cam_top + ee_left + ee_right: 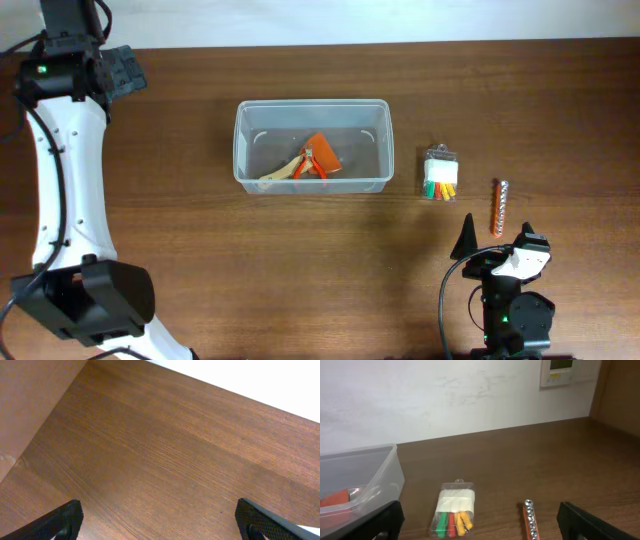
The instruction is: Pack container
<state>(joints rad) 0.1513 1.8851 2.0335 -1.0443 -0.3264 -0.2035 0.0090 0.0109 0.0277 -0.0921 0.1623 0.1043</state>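
1. The container (245,150) is sitting upright on the desk (200,260), around the middle and toward the far edge. Its mouth is facing up, and no lid is showing.
2. Its long axis is running left to right across the overhead view, parallel to the desk's far edge.
3. It is already holding an orange piece (322,155) and a pale stick-like item (278,178), so I am judging the packing partly done.
4. Two things are waiting outside on its right. A clear packet of coloured pieces (440,176) is lying near the end wall, and a studded orange strip (500,205) is lying farther out, nearer the right arm.
5. The left fingers (67,519) are standing wide with nothing between them, over bare desk well apart from the container.
6. The right fingers (385,520) are spread wide and empty, facing the packet and strip. I am reckoning those two go in next.
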